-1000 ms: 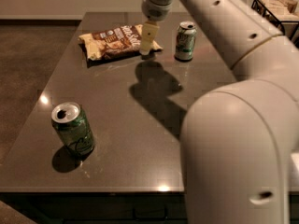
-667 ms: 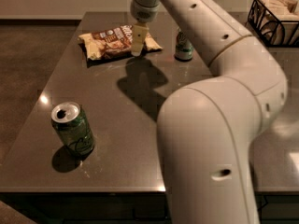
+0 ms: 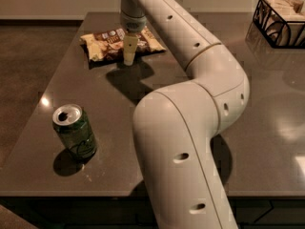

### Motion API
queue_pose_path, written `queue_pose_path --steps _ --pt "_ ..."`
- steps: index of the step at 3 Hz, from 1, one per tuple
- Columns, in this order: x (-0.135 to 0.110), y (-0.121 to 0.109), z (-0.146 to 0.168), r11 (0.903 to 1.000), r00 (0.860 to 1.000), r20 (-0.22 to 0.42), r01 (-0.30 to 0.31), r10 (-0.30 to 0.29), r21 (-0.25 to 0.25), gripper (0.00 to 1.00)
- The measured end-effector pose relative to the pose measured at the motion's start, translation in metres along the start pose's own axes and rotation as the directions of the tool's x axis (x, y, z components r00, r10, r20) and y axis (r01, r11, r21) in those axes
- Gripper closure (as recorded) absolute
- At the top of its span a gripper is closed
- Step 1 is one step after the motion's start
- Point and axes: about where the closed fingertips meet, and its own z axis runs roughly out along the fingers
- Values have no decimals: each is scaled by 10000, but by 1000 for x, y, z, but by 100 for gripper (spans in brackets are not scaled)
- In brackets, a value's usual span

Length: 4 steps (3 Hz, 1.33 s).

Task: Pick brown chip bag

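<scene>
The brown chip bag [image 3: 106, 43] lies flat at the far left of the dark table [image 3: 71, 80], with a dark brown middle, white lettering and pale yellow ends. My gripper [image 3: 129, 55] slants down from the long white arm [image 3: 190, 80]. It is at the bag's near edge, a little right of the bag's middle, and covers part of the bag. I cannot tell whether it touches the bag.
A green soda can [image 3: 75, 132] stands upright at the near left of the table. A black wire basket [image 3: 280, 19] holding pale packets sits at the far right. My arm's bulky elbow fills the middle and near part of the view.
My arm has swung to the left and the gripper now sits further left along the bag. The second green can beside the bag is now hidden behind my arm.
</scene>
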Motion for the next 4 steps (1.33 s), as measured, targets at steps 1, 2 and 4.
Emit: queue_pose_path --steps 1,2,4 --pt "-2 1 19 9996 10000 -38 48 -49 -280 0" --pt "-7 2 31 9986 10000 -49 84 -87 -515 25" --pt "-8 0 25 9984 10000 -23 36 -37 -568 71"
